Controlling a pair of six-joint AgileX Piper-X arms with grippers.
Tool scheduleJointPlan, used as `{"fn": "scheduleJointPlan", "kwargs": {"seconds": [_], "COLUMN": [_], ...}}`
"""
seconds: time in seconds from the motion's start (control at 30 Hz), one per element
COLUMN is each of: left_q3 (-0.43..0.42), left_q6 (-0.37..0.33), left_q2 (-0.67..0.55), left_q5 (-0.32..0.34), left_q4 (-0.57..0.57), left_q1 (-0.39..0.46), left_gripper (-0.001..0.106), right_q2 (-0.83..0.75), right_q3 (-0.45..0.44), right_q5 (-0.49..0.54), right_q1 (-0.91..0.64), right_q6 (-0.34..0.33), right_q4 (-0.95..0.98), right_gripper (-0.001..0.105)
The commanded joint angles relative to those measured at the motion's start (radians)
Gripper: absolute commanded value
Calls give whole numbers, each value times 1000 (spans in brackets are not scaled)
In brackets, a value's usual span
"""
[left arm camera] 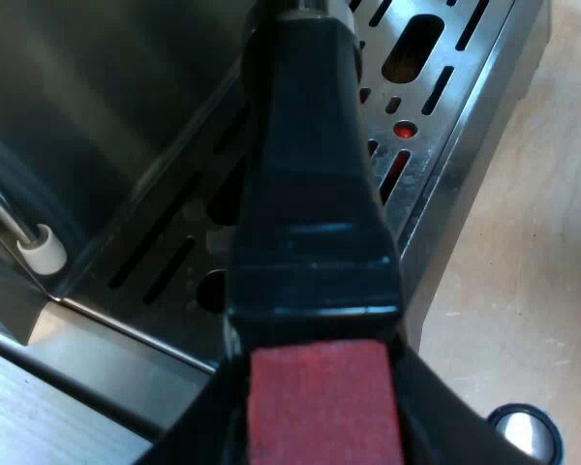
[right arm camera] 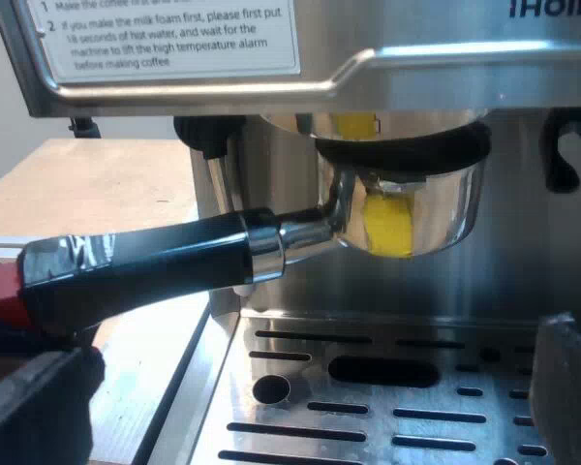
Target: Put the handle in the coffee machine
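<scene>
Portafilter handle [left arm camera: 310,194] sat with its red end [left arm camera: 320,407] clamped between the two black fingers [left arm camera: 189,436] of the left gripper [left arm camera: 320,431], one finger pressed to each side. Beyond that grip, the dark shaft ran out above the slotted steel drip tray [left arm camera: 445,145], with clear air between shaft and grate. A small red float [left arm camera: 404,128] stood in the tray beside one slot. Past the tray's outer edge lay the pale wooden table [left arm camera: 523,291], where a round, blue-rimmed object [left arm camera: 528,431] showed too little of itself to name.

The right gripper [right arm camera: 300,407] hung low over the drip tray [right arm camera: 387,407], its fingers [right arm camera: 29,407] spread wide and holding nothing. Between them the handle [right arm camera: 136,271] reached sideways past the tray's side edge and out over the table. Its chrome collar joined the metal basket [right arm camera: 416,213], which sat up under the group head [right arm camera: 397,145] at the front of the espresso machine [right arm camera: 445,68], the rim still below it with a dark gap between. It was not yet locked. Open room remained between the basket's underside and the grate. A printed instruction label [right arm camera: 165,34] ran along the panel above.
</scene>
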Motion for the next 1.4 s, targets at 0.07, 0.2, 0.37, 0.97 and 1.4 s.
{"fn": "scheduleJointPlan", "kwargs": {"seconds": [0.07,0.2,0.37,0.97,1.4], "left_q3": [-14,-14,-14,-14,-30], "left_q6": [-28,-34,-56,-108,-111], "left_q2": [-7,-7,-7,-7,-7], "left_q5": [36,40,40,11,12], "left_q4": [-27,-27,-27,-25,-28], "left_q1": [1,1,1,1,1], "left_gripper": [0,0,0,0,0], "right_q2": [-1,-1,-1,-1,-1], "right_q3": [-3,-3,-3,-3,-3], "right_q5": [5,5,5,5,5], "right_q1": [-6,-6,-6,-6,-6], "right_q6": [-13,-13,-13,-13,-13], "right_q4": [-9,-9,-9,-9,-9], "right_gripper": [93,93,93,93,93]}}
